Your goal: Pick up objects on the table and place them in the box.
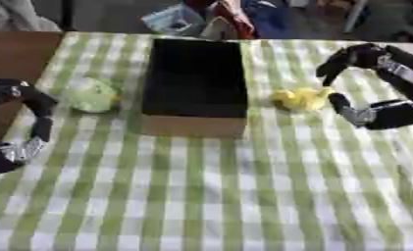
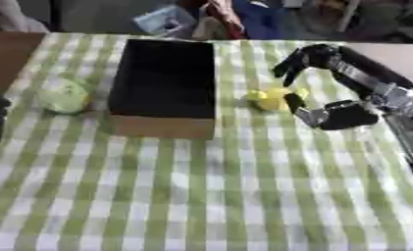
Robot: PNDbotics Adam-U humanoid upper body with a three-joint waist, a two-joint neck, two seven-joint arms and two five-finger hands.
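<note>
A cardboard box (image 1: 195, 120) with a dark inside stands in the middle of the checked table. A yellow soft object (image 1: 300, 98) lies just right of the box. My right hand (image 1: 373, 113) sits right beside it, fingers arched over and around it without closing, thumb low near the cloth. A pale green round object (image 1: 92, 94) lies left of the box. My left hand (image 1: 16, 122) is at the left table edge, fingers spread in a wide curve, holding nothing, a short way from the green object.
The green and white checked cloth (image 1: 209, 196) covers the table and its near half holds nothing. A brown bare surface (image 1: 16, 54) shows at the far left. People and clutter stand beyond the far edge.
</note>
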